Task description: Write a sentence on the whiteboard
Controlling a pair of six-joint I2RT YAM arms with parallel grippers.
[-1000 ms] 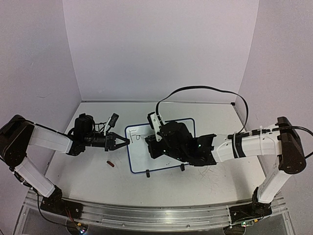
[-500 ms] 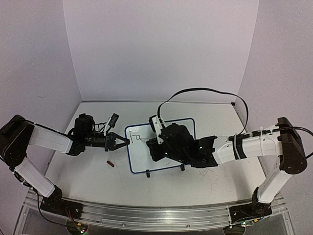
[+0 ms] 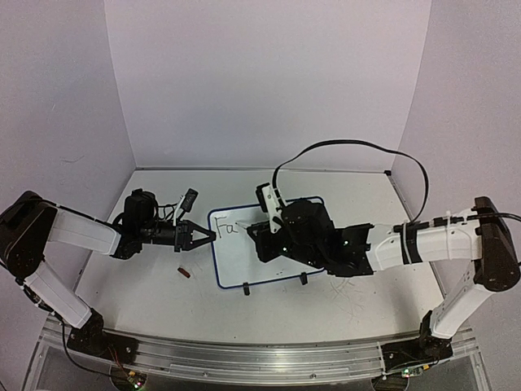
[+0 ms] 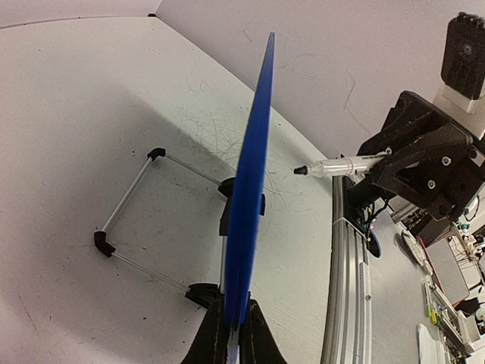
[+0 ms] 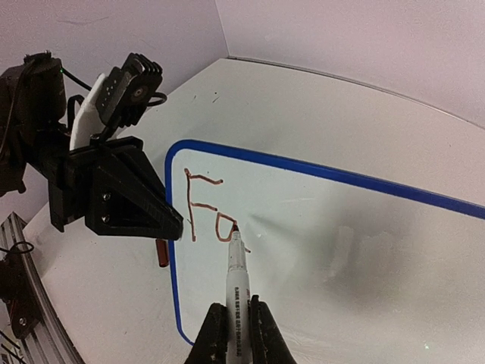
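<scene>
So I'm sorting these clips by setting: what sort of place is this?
Probably a robotics lab test booth: plain lilac walls box in a scuffed white table, a metal rail at its near edge carries a left arm and a right arm, and a marker is writing on a small whiteboard.

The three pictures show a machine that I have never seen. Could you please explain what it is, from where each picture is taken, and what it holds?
These are two robot arms fixed at the near edge of a table. The wide picture comes from a camera above and behind them. The other two come from a camera on each wrist. The left gripper is closed on the blue rim of a small whiteboard, which stands on black feet. The right gripper holds a marker, its tip at the letters "Fa", the only writing on the board. A small dark red piece, perhaps the cap, lies on the table beside the board.
</scene>
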